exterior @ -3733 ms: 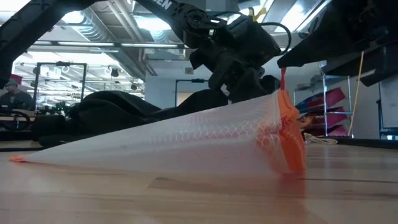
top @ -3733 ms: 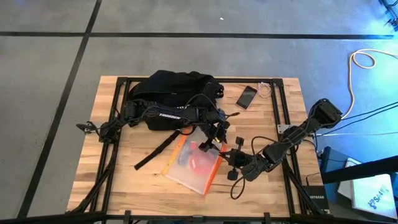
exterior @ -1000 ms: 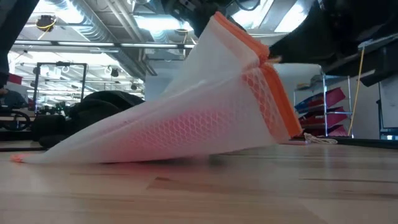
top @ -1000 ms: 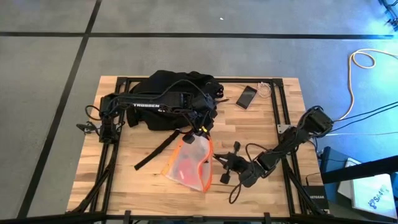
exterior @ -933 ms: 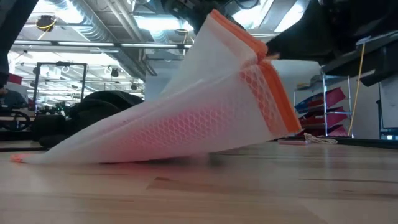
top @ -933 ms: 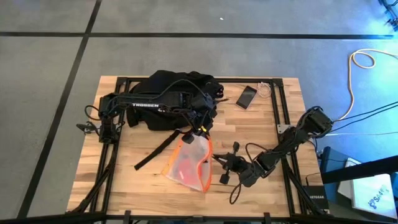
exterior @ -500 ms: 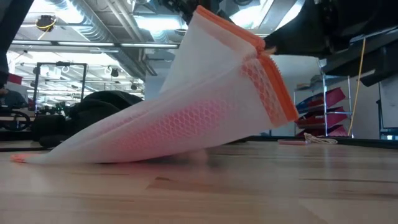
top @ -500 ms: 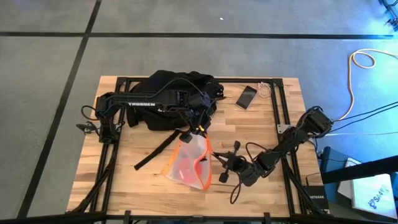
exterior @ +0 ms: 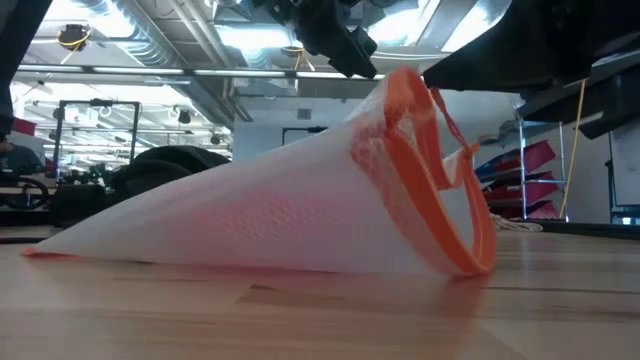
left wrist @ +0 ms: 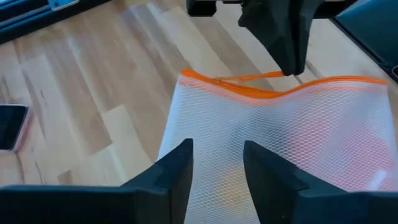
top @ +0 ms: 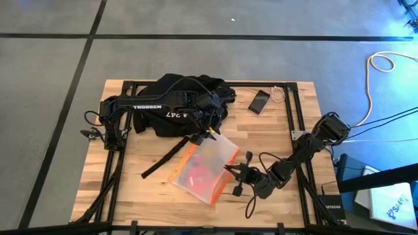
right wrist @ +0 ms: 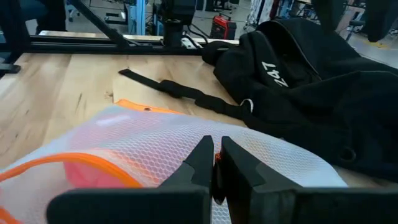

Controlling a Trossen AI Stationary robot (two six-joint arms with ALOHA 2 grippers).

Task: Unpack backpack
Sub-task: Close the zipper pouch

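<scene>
Backpack (top: 179, 104) lies just beyond the mesh pouch (top: 206, 168), nearer my left gripper (top: 210, 131), parted above the pouch; right gripper (top: 230, 171) pinches its edge.

Backpack (top: 176, 108) matt black soft cloth; pouch (top: 206, 166) translucent white mesh, orange trim; table (top: 274, 140) pale smooth wood.

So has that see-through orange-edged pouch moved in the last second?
Yes. The pouch dropped from propped up to lying flatter on the table, its raised corner spreading away from the backpack, toward the right gripper.
</scene>
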